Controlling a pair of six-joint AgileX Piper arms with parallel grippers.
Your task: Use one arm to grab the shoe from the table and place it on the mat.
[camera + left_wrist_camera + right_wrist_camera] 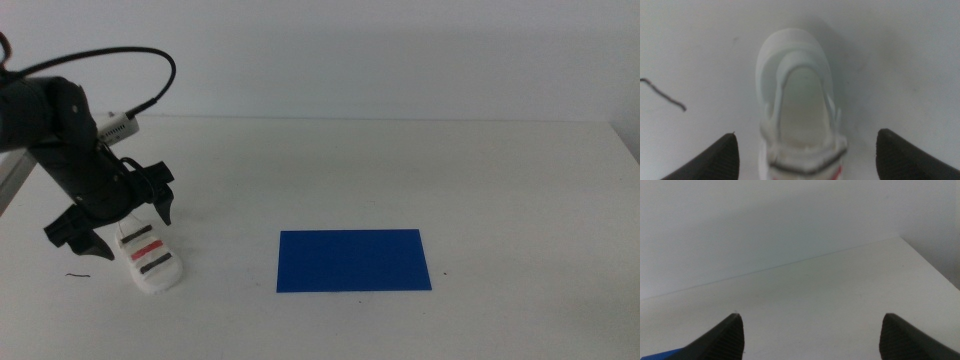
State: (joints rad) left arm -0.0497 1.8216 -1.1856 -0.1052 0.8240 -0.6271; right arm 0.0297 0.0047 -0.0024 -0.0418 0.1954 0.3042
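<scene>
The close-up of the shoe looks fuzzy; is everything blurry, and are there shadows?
Left wrist view: the shoe is soft and out of focus between the left hand's open jaws. Middle view: sharper, even light, a faint shadow beside the shoe on the table. Right wrist view: smooth, dim, featureless table with the right hand open.

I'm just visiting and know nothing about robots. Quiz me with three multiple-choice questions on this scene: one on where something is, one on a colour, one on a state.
1. Where is the shoe?
A. on the mat
B. on the table, apart from the mat
C. lifted in the air

2. What colour is the mat?
A. red
B. green
C. dark blue

3. The left end effector is
A. open around the shoe
C. shut on the shoe
B. away from the shoe

Answers: B, the shoe rests on the white table; C, the mat is blue; A, jaws spread either side.
</scene>
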